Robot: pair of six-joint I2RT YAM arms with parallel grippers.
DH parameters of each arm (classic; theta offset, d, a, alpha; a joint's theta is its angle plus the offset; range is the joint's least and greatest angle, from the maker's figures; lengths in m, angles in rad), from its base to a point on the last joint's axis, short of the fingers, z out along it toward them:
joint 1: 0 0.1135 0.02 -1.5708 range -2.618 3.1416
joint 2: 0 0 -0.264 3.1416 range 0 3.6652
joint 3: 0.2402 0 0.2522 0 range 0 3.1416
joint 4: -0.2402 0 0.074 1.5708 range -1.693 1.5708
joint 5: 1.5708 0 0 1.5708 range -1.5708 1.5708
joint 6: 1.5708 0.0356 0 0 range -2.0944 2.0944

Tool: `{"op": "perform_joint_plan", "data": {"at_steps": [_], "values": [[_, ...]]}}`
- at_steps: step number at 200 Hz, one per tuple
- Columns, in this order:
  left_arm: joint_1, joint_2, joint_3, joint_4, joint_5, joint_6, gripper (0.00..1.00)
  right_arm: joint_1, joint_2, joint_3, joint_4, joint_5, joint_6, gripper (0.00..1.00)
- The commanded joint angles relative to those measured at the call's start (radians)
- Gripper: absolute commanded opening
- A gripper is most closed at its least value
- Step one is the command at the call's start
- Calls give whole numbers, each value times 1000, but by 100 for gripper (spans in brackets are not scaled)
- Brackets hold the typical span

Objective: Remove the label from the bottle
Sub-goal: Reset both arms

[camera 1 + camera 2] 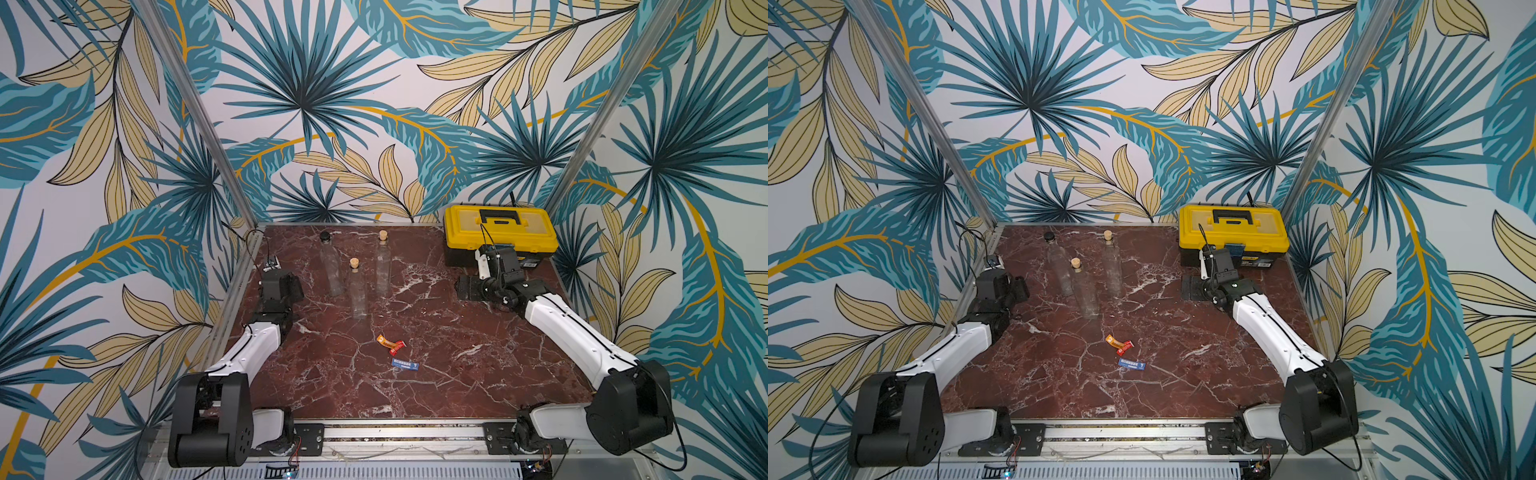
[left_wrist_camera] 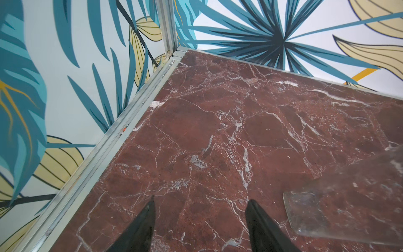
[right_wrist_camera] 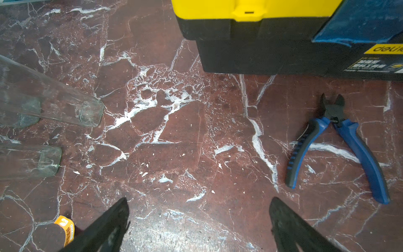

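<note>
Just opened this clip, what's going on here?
Nothing is being handled right now. The left gripper and right gripper are both open and empty, one at each side. Three clear bottles stand upright with no labels visible on them. An orange label and a blue label lie loose on the marble table in front of them.

Soft, even light with faint shadows.
Both top views stay straight at the edges. In the left wrist view the near bottle (image 2: 349,207) is smeared out of focus; the marble tabletop (image 3: 165,237) carries a pale glare patch.
</note>
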Motion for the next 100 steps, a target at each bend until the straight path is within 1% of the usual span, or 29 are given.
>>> {"op": "perform_joint_plan", "data": {"at_steps": [1,74,100], "values": [[28,46,-21,121,43,36,67,-5,6,0,18,-5,-18,100],[60,168,-66,345,140,60,67,-8,-21,-57,76,-10,-31,100],[67,171,-73,363,183,69,67,-9,-34,-79,107,1,-27,99]]}}
